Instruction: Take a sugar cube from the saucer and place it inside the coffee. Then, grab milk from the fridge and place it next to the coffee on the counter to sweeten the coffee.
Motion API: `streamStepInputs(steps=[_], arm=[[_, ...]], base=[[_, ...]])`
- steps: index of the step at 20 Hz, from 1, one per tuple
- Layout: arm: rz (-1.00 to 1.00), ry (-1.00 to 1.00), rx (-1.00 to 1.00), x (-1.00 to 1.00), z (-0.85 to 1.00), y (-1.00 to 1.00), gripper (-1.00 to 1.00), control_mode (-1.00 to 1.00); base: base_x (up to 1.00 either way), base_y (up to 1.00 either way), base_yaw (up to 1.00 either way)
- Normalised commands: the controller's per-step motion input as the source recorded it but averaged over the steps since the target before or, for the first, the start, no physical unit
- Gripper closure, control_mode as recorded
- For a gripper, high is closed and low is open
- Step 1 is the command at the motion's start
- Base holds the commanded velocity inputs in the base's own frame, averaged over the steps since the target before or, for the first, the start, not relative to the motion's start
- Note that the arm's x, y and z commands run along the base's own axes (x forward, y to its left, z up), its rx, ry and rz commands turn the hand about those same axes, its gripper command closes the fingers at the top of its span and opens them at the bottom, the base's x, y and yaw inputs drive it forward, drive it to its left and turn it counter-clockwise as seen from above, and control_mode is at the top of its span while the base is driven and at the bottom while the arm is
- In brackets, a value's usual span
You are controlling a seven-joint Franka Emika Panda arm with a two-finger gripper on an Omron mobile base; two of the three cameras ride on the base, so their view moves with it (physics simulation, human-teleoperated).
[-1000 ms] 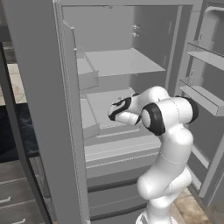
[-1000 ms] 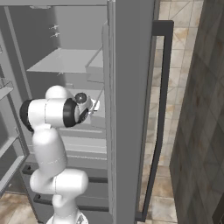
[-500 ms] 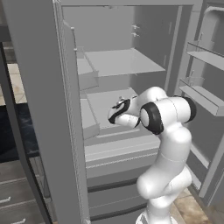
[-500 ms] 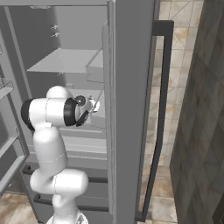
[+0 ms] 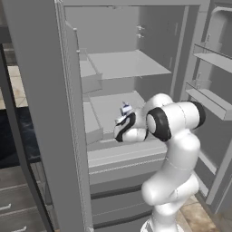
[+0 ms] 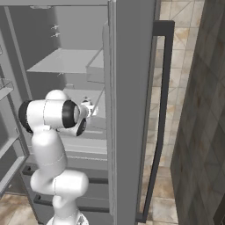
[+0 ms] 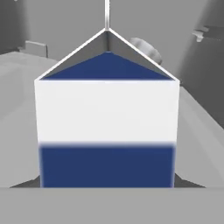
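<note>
The arm reaches into the open fridge (image 5: pixel 136 68), its end effector (image 5: pixel 123 118) at the milk (image 7: pixel 107 127) standing upright on a middle shelf (image 5: pixel 111 111). In the hand view the carton sits very close between the fingers, so the end effector appears clenched on it, not yet lifted. By this judgement the grasp is being made; carrying the milk to the table beside the coffee remains.

1. The fridge (image 5: pixel 50 104) stands open, its grey shelves bare apart from the milk (image 5: pixel 125 109)
2. The white arm (image 5: pixel 174 136) reaches in over the middle shelf (image 5: pixel 108 108)
3. The milk's top peeks just past the wrist, gripper hidden
</note>
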Motion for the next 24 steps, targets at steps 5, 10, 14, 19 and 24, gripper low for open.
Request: streamStepInputs(steps=[5, 10, 14, 19, 24], arm=[[0.12, 0.04, -0.01, -0.74, 0.83, 0.06, 1.00, -1.00], [0.08, 0.12, 0.06, -0.77, 1.00, -0.04, 1.00, -1.00], [0.07, 0.24, 0.10, -0.81, 1.00, 0.00, 1.00, -1.00], [0.02, 0.33, 0.06, -0.66, 0.97, 0.00, 1.00, -1.00], [0.00, 0.19, 0.03, -0.88, 0.53, -0.05, 1.00, -1.00]], base=[[0.00, 0.00, 0.00], [0.00, 0.00, 0.00], [0.00, 0.00, 0.00], [0.00, 0.00, 0.00], [0.00, 0.00, 0.00]])
